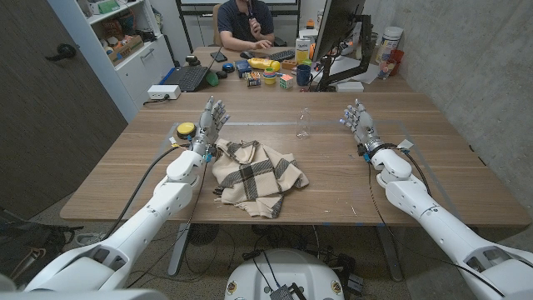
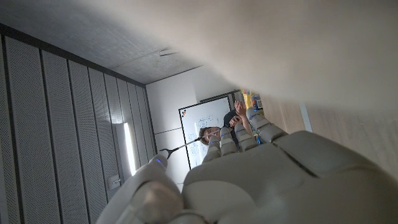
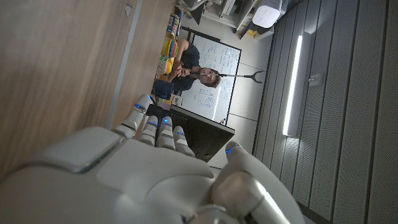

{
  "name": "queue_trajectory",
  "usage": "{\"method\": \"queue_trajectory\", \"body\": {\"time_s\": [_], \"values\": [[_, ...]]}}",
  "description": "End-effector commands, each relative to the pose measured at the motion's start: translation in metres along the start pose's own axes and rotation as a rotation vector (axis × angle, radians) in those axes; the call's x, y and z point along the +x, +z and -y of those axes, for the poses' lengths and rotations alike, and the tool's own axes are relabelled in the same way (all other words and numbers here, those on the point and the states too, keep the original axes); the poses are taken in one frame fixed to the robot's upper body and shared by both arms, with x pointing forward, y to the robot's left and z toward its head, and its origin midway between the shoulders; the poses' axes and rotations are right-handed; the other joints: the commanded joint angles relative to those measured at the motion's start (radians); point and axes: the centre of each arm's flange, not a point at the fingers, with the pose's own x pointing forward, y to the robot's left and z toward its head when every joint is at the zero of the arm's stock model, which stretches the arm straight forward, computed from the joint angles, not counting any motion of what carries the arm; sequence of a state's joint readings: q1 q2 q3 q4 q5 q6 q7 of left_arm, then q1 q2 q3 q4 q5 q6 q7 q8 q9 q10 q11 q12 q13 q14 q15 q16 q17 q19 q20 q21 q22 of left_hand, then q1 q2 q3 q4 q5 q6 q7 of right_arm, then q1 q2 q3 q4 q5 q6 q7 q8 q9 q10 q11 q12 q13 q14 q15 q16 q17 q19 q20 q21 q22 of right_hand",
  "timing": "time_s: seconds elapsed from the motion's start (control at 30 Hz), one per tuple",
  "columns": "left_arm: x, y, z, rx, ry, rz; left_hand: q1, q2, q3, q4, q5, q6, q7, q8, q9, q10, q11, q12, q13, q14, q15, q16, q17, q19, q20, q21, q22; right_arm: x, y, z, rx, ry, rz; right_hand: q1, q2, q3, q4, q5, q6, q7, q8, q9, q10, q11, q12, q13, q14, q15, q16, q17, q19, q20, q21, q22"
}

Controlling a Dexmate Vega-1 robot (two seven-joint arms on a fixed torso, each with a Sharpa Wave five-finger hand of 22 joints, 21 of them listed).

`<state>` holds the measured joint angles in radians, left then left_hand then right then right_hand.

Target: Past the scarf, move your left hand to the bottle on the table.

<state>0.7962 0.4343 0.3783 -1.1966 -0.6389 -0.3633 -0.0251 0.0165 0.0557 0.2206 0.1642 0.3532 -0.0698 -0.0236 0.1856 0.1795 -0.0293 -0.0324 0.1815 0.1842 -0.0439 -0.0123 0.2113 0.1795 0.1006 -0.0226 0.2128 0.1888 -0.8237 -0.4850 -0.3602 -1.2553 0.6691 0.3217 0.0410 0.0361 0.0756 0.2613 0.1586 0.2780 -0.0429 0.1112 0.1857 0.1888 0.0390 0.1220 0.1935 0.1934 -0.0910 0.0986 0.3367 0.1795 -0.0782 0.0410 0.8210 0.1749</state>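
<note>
Centrally, a crumpled plaid scarf (image 1: 256, 176) — beyond, a slim clear bottle (image 1: 303, 123).

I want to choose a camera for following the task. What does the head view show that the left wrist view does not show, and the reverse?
Head view: the clear bottle upright on the table, the checked scarf beside the left hand, and the right hand. Left wrist view: a grey panelled ceiling and a whiteboard. Both: the left hand, with nothing in it, and a seated person.
</note>
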Motion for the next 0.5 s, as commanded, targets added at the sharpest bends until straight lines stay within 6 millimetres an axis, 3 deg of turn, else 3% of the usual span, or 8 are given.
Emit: {"method": "queue_trajectory", "body": {"time_s": [0.03,0.23,0.5], "values": [[0.008,0.001,0.009,-0.019,0.035,0.066,0.005,0.016,0.007,-0.005,0.010,0.002,-0.026,0.008,0.003,-0.006,0.000,0.006,0.005,-0.006,-0.004,0.004,0.002,0.003,0.015,0.003,0.002,0.003,-0.002,0.005,0.024,-0.020,0.015,0.001,0.025,0.005,-0.001,0.007,-0.003,0.007,0.006,0.002,0.001,0.010,0.007,0.004,-0.002,0.006,0.004,0.003,-0.005,-0.001,0.006,0.002],[0.005,0.018,0.011,0.011,0.101,0.133,0.034,0.049,0.028,-0.019,0.024,-0.019,-0.084,0.002,0.005,-0.020,-0.006,0.002,0.005,-0.003,-0.004,0.001,0.000,0.007,0.054,0.001,0.001,0.002,-0.002,0.005,0.031,-0.024,0.014,0.001,0.025,0.004,-0.001,0.007,-0.003,0.007,0.006,0.002,0.000,0.009,0.007,0.004,-0.002,0.005,0.003,0.003,-0.004,-0.001,0.004,0.002],[-0.001,0.063,0.011,0.128,0.216,0.240,0.071,0.036,0.037,-0.048,0.029,-0.005,-0.146,0.011,0.006,-0.025,-0.011,0.004,0.006,0.007,0.017,0.002,-0.001,0.014,0.089,-0.001,0.000,0.001,-0.002,0.004,0.031,-0.022,0.017,0.001,0.025,0.003,-0.001,0.008,-0.003,0.007,0.006,0.002,0.000,0.009,0.006,0.004,-0.001,0.005,0.002,0.003,-0.004,-0.002,0.002,0.002]]}}
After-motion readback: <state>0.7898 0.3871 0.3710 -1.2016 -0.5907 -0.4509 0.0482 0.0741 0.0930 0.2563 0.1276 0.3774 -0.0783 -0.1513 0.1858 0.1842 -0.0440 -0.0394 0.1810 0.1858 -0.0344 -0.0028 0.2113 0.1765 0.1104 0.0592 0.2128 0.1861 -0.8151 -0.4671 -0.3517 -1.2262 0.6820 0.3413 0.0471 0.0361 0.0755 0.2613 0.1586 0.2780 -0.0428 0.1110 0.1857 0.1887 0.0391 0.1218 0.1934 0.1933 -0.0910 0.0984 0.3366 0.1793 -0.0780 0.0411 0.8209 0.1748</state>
